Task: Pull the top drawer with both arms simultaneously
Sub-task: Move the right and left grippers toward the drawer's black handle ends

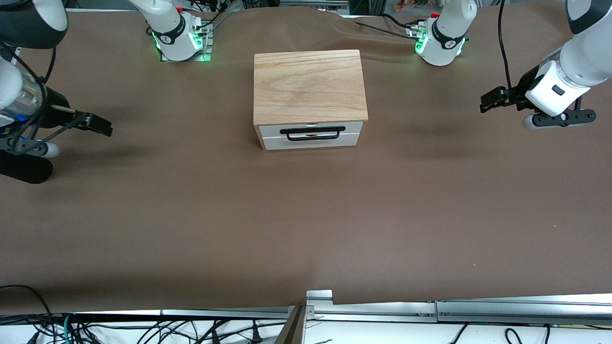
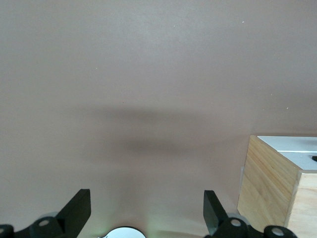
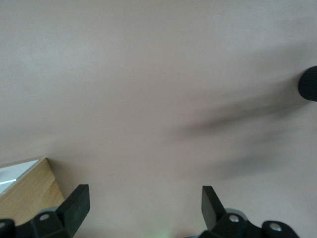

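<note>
The top drawer [image 1: 311, 129] sat closed in the light wood box [image 1: 310, 86], its white front panel flush with the casing and facing the front camera. Its long black bar handle [image 1: 312, 133] ran across the panel, untouched. A second white panel [image 1: 311, 141] lay just below it. The box stood on the brown table [image 1: 306, 215], about midway between the two arms' ends and nearer to the bases than to the front camera.

The left gripper [image 1: 488, 101] hung over bare table toward the left arm's end, well apart from the box, its fingers [image 2: 77, 208] spread wide with nothing between them. The left wrist view caught a corner of the wooden casing [image 2: 267, 193] and a strip of white panel at its edge.

The right gripper [image 1: 98, 125] hung over bare table toward the right arm's end, likewise well apart from the box, its fingers [image 3: 74, 206] standing wide and holding nothing. A corner of the casing [image 3: 27, 191] showed in the right wrist view.

Both green-lit bases [image 1: 180, 40] stood along the table's edge farthest from the front camera
</note>
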`<state>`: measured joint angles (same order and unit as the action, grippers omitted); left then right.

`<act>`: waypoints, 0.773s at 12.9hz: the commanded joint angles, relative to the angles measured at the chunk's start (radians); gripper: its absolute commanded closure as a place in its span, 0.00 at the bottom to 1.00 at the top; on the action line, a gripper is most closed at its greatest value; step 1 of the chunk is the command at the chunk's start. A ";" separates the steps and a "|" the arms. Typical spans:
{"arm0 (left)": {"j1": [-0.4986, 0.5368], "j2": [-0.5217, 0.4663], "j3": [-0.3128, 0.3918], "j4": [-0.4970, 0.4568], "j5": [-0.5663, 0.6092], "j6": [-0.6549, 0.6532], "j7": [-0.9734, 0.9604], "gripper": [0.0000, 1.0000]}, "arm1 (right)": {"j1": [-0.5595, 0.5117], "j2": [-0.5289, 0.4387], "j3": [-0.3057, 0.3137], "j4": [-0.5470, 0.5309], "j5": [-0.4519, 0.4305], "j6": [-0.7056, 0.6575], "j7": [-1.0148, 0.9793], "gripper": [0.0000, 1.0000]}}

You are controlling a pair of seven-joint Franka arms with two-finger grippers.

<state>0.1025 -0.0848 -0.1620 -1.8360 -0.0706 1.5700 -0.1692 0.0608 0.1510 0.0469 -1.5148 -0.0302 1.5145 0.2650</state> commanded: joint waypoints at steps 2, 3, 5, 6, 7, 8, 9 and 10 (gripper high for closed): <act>-0.003 0.005 -0.008 0.032 0.029 -0.039 0.010 0.00 | 0.039 0.073 0.001 0.021 0.099 -0.011 -0.021 0.00; -0.004 0.007 -0.007 0.032 0.029 -0.039 0.011 0.00 | 0.040 0.093 0.001 0.019 0.130 -0.004 -0.065 0.00; -0.088 0.011 0.042 0.029 0.029 -0.044 0.023 0.00 | 0.030 0.117 -0.001 0.019 0.214 0.021 -0.169 0.00; -0.159 0.022 0.117 0.029 0.032 -0.045 0.020 0.00 | 0.024 0.134 -0.004 0.015 0.281 0.032 -0.203 0.00; -0.167 0.043 0.127 0.027 0.031 -0.036 0.028 0.00 | 0.010 0.148 -0.004 0.013 0.349 0.035 -0.236 0.00; -0.167 0.074 0.127 0.027 0.022 -0.030 0.030 0.00 | -0.001 0.166 -0.004 0.012 0.407 0.035 -0.278 0.00; -0.162 0.103 0.127 0.018 0.014 -0.003 0.030 0.00 | -0.015 0.183 -0.007 0.007 0.468 0.036 -0.334 0.00; -0.156 0.123 0.127 -0.005 0.012 0.037 0.028 0.00 | -0.035 0.203 -0.007 -0.004 0.524 0.036 -0.402 0.00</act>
<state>-0.0481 -0.0224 -0.0498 -1.8362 -0.0705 1.5648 -0.1587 0.0631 0.3223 0.0373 -1.5167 0.4006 1.5516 -0.0320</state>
